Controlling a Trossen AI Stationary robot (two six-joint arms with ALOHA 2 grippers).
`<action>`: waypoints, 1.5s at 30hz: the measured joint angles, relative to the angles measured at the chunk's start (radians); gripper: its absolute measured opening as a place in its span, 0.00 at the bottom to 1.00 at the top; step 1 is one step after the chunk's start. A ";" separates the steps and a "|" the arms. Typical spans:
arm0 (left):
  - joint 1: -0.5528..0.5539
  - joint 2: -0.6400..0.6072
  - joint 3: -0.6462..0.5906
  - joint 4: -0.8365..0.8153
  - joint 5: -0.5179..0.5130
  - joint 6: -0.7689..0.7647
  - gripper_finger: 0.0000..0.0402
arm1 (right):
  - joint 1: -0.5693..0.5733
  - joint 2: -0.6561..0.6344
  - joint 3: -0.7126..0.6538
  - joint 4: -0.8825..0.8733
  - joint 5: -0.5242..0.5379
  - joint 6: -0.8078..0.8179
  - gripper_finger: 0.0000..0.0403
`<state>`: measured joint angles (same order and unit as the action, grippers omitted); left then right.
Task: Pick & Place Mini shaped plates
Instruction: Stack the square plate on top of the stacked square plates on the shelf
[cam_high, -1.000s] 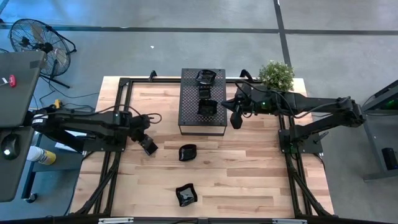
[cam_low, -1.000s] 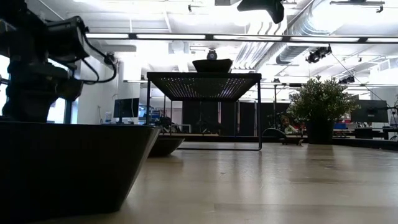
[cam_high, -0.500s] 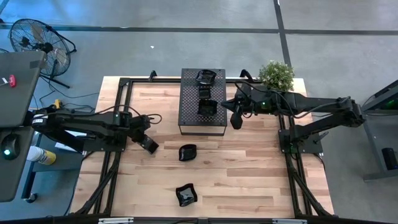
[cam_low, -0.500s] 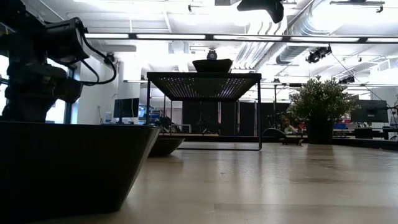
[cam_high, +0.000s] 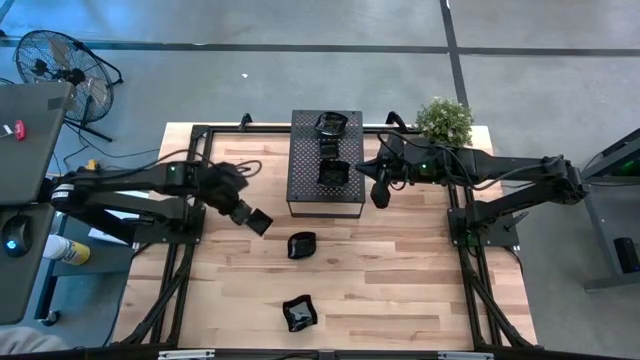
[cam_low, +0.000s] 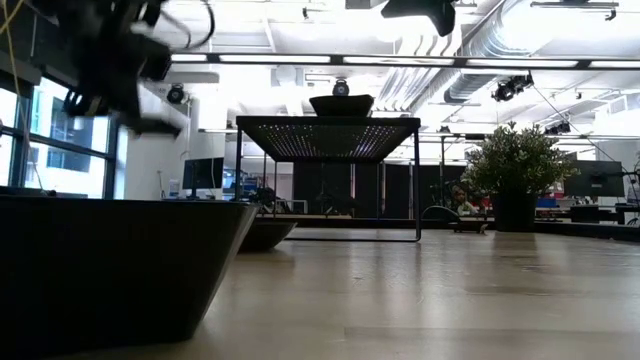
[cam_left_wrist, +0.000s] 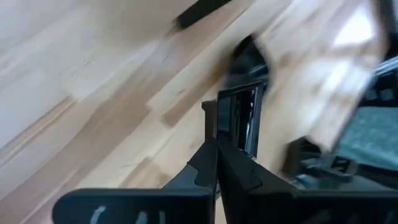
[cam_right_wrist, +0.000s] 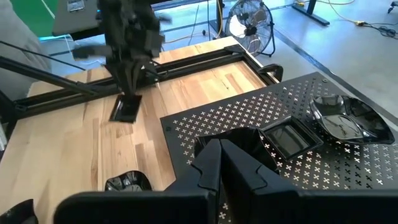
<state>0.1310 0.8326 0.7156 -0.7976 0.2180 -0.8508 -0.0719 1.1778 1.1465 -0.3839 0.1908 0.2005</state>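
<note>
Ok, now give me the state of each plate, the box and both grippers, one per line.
left gripper: shut on the square plate, held above the table
right gripper: shut, empty, beside the perforated box
wavy plate: resting on the box
small plate: resting on the box
deep plate: resting on the box
middle plate: on the table
front plate: on the table

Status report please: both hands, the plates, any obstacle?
Left hand shut on square plate, carrying it above table. Right hand idle beside perforated box. Two plates loose on table. Nothing in the way.
</note>
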 joint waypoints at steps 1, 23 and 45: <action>0.000 0.000 0.030 -0.004 0.000 -0.003 0.00 | 0.000 0.000 0.000 0.000 -0.004 0.000 0.01; 0.151 0.227 0.167 0.607 -0.241 -0.314 0.00 | 0.000 0.000 0.000 -0.045 -0.007 -0.027 0.01; 0.340 0.614 0.231 0.951 -0.140 -0.357 0.00 | 0.000 0.000 0.000 -0.043 -0.007 -0.026 0.02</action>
<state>0.4713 1.4468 0.9466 0.1536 0.0784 -1.2076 -0.0723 1.1778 1.1465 -0.4271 0.1840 0.1741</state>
